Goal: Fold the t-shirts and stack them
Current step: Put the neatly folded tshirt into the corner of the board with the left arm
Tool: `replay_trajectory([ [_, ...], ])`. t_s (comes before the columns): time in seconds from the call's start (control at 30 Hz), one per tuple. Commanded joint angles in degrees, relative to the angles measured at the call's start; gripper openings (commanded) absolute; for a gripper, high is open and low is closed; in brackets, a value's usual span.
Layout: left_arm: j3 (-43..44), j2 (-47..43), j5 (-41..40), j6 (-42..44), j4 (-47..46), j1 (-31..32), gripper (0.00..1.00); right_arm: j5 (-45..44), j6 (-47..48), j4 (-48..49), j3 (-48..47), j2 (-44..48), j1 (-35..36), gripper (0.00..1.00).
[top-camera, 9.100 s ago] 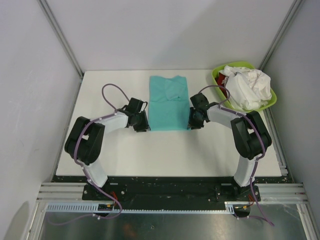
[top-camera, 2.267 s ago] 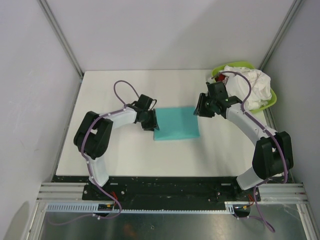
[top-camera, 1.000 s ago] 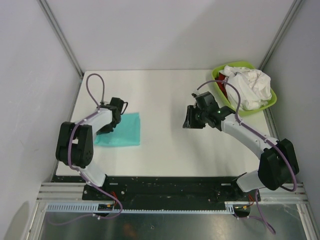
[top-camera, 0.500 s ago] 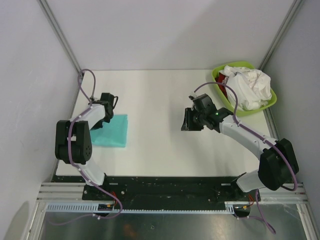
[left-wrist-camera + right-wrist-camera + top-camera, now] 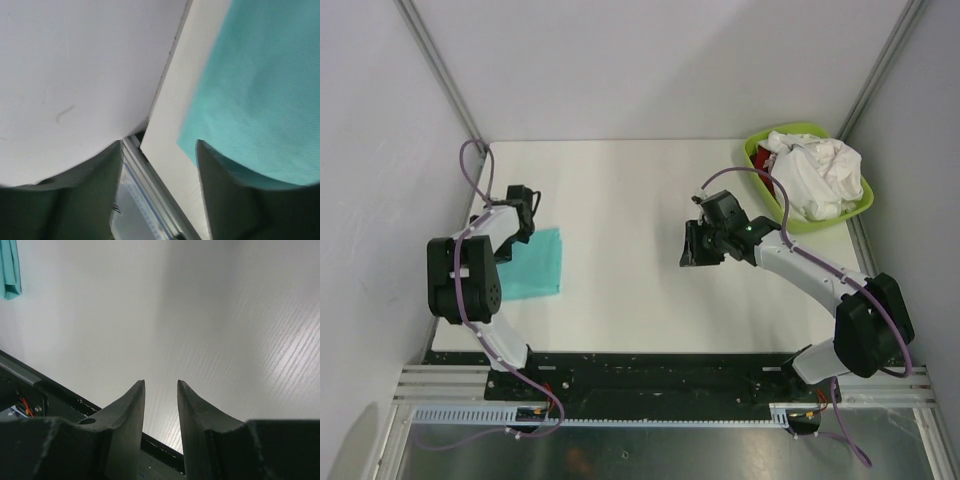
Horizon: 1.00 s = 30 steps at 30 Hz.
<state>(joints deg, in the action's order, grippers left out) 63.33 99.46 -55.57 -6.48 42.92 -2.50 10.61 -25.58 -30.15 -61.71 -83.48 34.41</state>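
The folded teal t-shirt (image 5: pixel 532 263) lies flat near the table's left edge; it also shows in the left wrist view (image 5: pixel 255 85) and, small, in the right wrist view (image 5: pixel 10 270). My left gripper (image 5: pixel 508 240) is open and empty above the shirt's left side (image 5: pixel 160 145), with one finger over the cloth's edge and the other past the table edge. My right gripper (image 5: pixel 688 250) is open and empty over bare table at centre right (image 5: pixel 161 385). White t-shirts (image 5: pixel 817 170) and a bit of red cloth (image 5: pixel 763 158) are heaped in the basin.
The lime-green basin (image 5: pixel 860 205) stands at the back right corner. The table's left edge and metal rail (image 5: pixel 150 185) lie right under my left gripper, with the grey side wall (image 5: pixel 75 65) close by. The table's front edge (image 5: pixel 30 372) shows below my right gripper.
My left gripper and the folded teal shirt have moved further left, close to the table's left edge. My right gripper has risen and shifted.
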Motion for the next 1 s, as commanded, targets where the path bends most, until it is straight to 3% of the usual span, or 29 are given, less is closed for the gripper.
replay_trajectory([
  [0.0,4.69,-2.35,-0.50,-3.04,2.35,-0.45,0.77,0.90,1.52,-0.38,0.04,0.01,0.39,0.37],
  [0.1,7.41,-5.12,6.68,-6.70,5.11,1.32,0.87,0.67,1.54,-0.43,0.09,0.22,0.41,0.37],
  [0.27,6.77,-10.53,28.82,-16.06,2.50,10.81,0.88,-0.32,0.96,0.10,0.43,0.50,0.43,0.37],
  [0.43,4.28,-6.74,37.10,-20.18,-2.10,19.15,0.89,-0.50,-0.26,1.30,1.39,0.97,0.46,0.37],
  [0.67,3.17,-1.51,38.07,-21.07,-5.36,21.72,0.89,-1.41,-0.95,1.71,3.13,2.32,0.57,0.37],
  [0.97,-1.68,-0.54,28.32,-17.51,-5.22,21.75,0.90,-1.45,-1.33,2.75,5.29,2.70,0.43,0.37],
])
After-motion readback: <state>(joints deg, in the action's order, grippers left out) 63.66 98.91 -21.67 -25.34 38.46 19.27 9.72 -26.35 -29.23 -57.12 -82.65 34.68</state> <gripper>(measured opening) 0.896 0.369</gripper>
